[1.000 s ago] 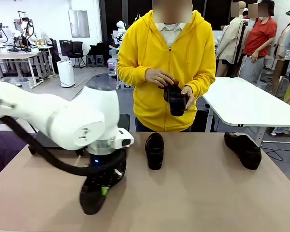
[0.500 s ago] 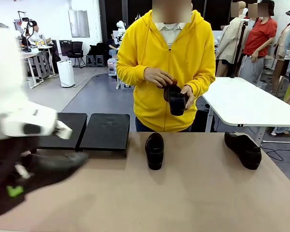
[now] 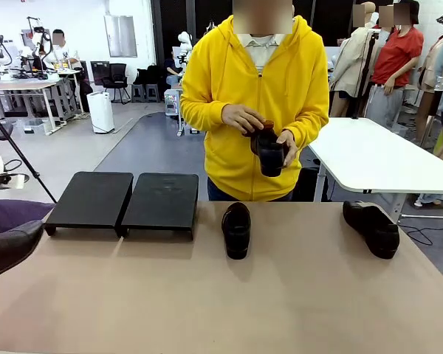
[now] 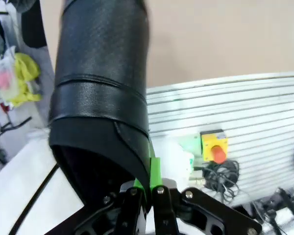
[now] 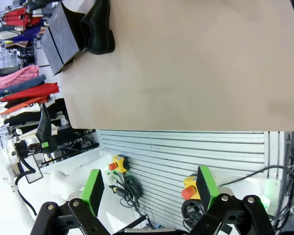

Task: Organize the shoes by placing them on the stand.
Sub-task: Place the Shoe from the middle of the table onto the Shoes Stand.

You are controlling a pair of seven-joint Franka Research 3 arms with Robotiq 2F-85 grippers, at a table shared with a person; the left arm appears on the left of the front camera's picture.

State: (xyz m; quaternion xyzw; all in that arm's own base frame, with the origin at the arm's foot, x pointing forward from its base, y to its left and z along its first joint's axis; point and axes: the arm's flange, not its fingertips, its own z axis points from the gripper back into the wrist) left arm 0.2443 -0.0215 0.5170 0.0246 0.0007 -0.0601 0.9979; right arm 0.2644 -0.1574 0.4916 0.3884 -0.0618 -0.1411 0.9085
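The stand, two black sloped panels side by side, sits at the table's far left with nothing on it. One black shoe lies just right of it, and another shoe lies at the far right. The person's hands hold a third shoe at chest height. My left gripper is shut on the heel rim of a fourth shoe, whose toe pokes in at the front view's left edge, off the table. My right gripper is open and holds nothing, back from the table's near edge.
The tan table is bare in the middle and front. In the right wrist view, the stand and the shoe beside it lie across the table. A ribbed metal panel with yellow-and-red stop buttons is below the table edge.
My left arm lifted its shoe off the table's front left and swung it out to the left, leaving the stand uncovered. The person and the other shoes have not moved.
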